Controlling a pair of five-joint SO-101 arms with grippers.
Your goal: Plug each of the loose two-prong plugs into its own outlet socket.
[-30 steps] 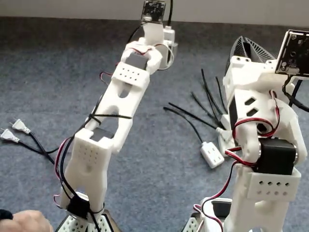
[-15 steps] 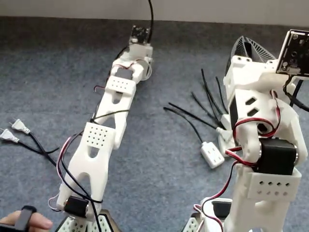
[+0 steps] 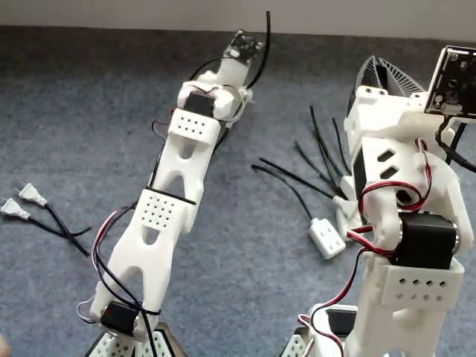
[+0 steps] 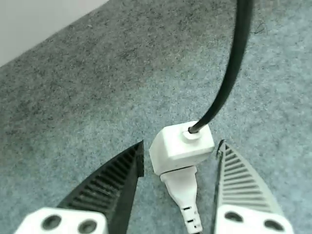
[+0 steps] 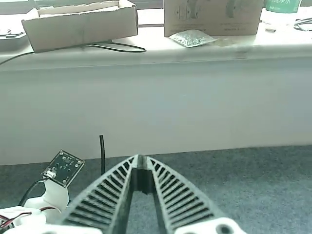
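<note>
The left arm (image 3: pixel 182 160) has come down lower near the grey carpeted table's (image 3: pixel 67 111) far edge. The left gripper's (image 4: pixel 180 146) fingers are spread either side of a white cube-shaped block on a black cord (image 4: pixel 183 151). The right gripper's (image 5: pixel 140 163) fingers are pressed together. Two white two-prong plugs (image 3: pixel 30 195) lie loose by the left edge, so work remains.

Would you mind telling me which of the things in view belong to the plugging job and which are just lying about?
Belong to the job:
- two loose plugs
- white outlet socket
- white corded connector, between the open fingers of the left claw

Just lying about:
- cardboard boxes
- plastic bag, on the ledge behind
</note>
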